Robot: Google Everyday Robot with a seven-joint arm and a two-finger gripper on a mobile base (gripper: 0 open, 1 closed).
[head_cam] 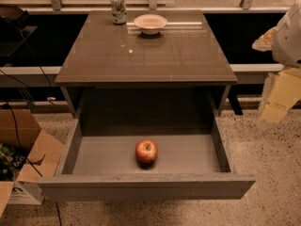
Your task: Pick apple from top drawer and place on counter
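A: Where is the apple [146,151] relative to the gripper [276,102]?

B: Well apart from it. The apple lies on the floor of the drawer [146,186], about midway between the drawer's 2 side walls and a little nearer its front panel than its back. The gripper hangs outside the drawer, past the drawer's wall on the right of the view, higher than the drawer's rim and further back than the apple. Nothing touches the apple.

A: Is the gripper spread or closed?

B: Spread wide. It shows as pale and yellowish blocks at the edge of the view, holding nothing that I can make out.

A: How does the apple look?

B: Small, round and red, with a yellowish patch on top around the stem dimple, which faces up. It casts a short shadow on the smooth grey-brown drawer floor, and it is the only thing in there.

A: And the drawer?

B: Pulled fully out, wide and shallow, with a plain flat front.

A: What else?

B: The counter [141,55] sits above the drawer's back, glossy dark brown. At the edge furthest from the drawer stand 1 pale bowl [150,22] and 1 can [118,8], side by side. A cardboard box [33,154] lies open on the speckled ground left of the drawer.
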